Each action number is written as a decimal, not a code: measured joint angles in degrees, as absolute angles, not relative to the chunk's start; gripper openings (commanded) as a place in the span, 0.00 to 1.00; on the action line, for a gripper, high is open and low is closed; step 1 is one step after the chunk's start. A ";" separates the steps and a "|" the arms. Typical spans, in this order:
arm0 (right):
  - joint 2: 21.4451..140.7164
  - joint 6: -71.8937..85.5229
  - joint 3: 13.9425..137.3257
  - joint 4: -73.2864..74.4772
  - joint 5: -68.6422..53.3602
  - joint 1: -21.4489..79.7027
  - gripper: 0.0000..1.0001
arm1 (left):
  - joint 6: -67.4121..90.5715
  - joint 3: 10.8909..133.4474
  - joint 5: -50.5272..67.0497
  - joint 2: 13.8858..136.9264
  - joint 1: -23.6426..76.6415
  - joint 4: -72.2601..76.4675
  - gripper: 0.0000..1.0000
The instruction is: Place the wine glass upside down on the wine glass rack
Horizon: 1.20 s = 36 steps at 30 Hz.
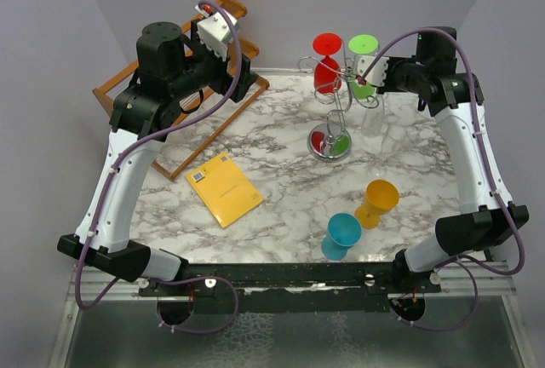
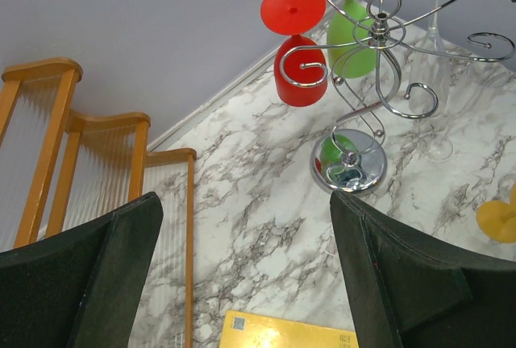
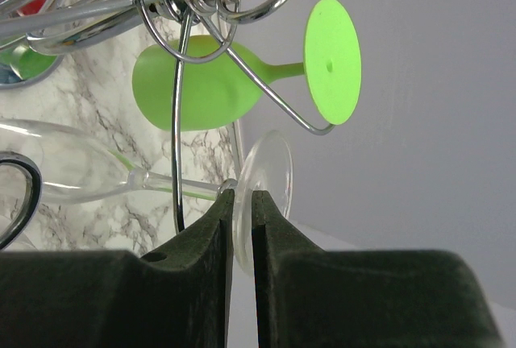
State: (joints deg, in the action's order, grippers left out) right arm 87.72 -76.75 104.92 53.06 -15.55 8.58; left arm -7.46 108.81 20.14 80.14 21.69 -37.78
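Observation:
The clear wine glass (image 3: 72, 172) hangs upside down on the silver wine glass rack (image 1: 332, 142), its stem lying in one of the wire arms. My right gripper (image 3: 242, 195) is shut on the glass's round foot (image 3: 270, 172), one pad on each face of it. Seen from the top, that gripper (image 1: 364, 72) is at the rack's top right, and the clear bowl (image 1: 375, 117) hangs below it. A red glass (image 1: 327, 70) and a green glass (image 1: 362, 87) hang inverted on other arms. My left gripper (image 2: 246, 203) stands open and empty, well left of the rack (image 2: 379, 34).
A slatted wooden rack (image 1: 183, 129) lies at the back left under the left arm. A yellow booklet (image 1: 224, 189) lies on the marble table. A blue goblet (image 1: 341, 236) and an orange goblet (image 1: 377, 202) stand near the front right.

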 measured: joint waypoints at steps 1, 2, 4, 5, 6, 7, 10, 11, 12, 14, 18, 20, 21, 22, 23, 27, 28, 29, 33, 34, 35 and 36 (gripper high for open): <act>87.72 -76.64 104.92 53.06 -15.79 8.58 0.16 | -7.46 108.81 20.14 80.14 21.69 -37.78 0.88; 87.72 -76.44 104.92 53.06 -16.05 8.60 0.16 | -7.46 108.81 20.14 80.14 21.69 -37.78 0.88; 87.72 -76.18 104.92 53.06 -16.36 8.69 0.17 | -7.46 108.81 20.14 80.14 21.69 -37.78 0.88; 87.72 -76.07 104.92 53.06 -16.49 8.71 0.18 | -7.49 108.81 20.16 80.14 21.69 -37.78 0.88; 87.74 -75.96 104.92 53.06 -16.69 8.73 0.19 | -7.49 108.81 20.14 80.14 21.69 -37.78 0.88; 87.74 -75.83 104.92 53.06 -16.84 8.80 0.19 | -7.49 108.81 20.16 80.14 21.69 -37.80 0.88; 87.74 -75.46 104.92 53.06 -17.39 8.95 0.20 | -7.49 108.81 20.16 80.07 21.69 -37.80 0.88; 87.74 -75.35 104.92 53.04 -17.43 8.99 0.21 | -7.49 108.79 20.16 80.03 21.69 -37.80 0.88; 87.74 -75.26 104.92 53.06 -17.52 9.06 0.21 | -7.49 108.79 20.16 79.99 21.69 -37.78 0.88; 87.74 -75.20 104.92 53.06 -17.67 9.06 0.22 | -7.49 108.66 20.16 79.83 21.69 -37.78 0.88; 87.74 -74.96 104.92 53.04 -18.13 9.06 0.23 | -7.49 108.25 20.21 79.72 21.69 -37.80 0.88; 87.74 -74.61 104.92 53.04 -18.63 9.06 0.25 | -7.49 108.12 20.25 79.72 21.69 -37.80 0.88; 87.74 -74.46 104.92 52.95 -18.98 9.06 0.26 | -7.49 108.07 20.29 79.72 21.69 -37.80 0.88; 87.74 -74.26 104.92 52.86 -19.22 9.06 0.27 | -7.49 108.03 20.32 79.72 21.69 -37.78 0.88; 87.74 -74.02 104.92 52.77 -19.59 9.06 0.28 | -7.49 107.94 20.34 79.72 21.69 -37.76 0.88; 87.74 -72.12 105.06 52.75 -21.96 9.06 0.33 | -7.49 107.31 20.38 79.70 21.69 -37.74 0.89; 87.74 -71.37 105.32 52.82 -22.76 9.08 0.33 | -7.49 107.07 20.38 79.70 21.69 -37.69 0.90; 87.74 -70.89 105.60 52.82 -23.40 9.08 0.34 | -7.46 106.83 20.38 79.70 21.69 -37.71 0.90; 87.57 -67.35 107.28 52.64 -26.28 9.08 0.37 | -7.40 105.78 20.38 79.70 21.58 -37.50 0.96; 87.35 -65.93 107.55 52.42 -26.92 9.08 0.38 | -7.35 105.47 20.38 79.70 21.50 -37.34 0.99; 87.09 -64.93 107.61 52.21 -27.46 9.08 0.39 | -7.25 105.34 20.38 79.70 21.45 -37.21 0.99; 86.61 -63.09 107.61 51.94 -28.03 9.08 0.40 | -7.25 104.88 20.36 79.70 21.43 -37.15 0.99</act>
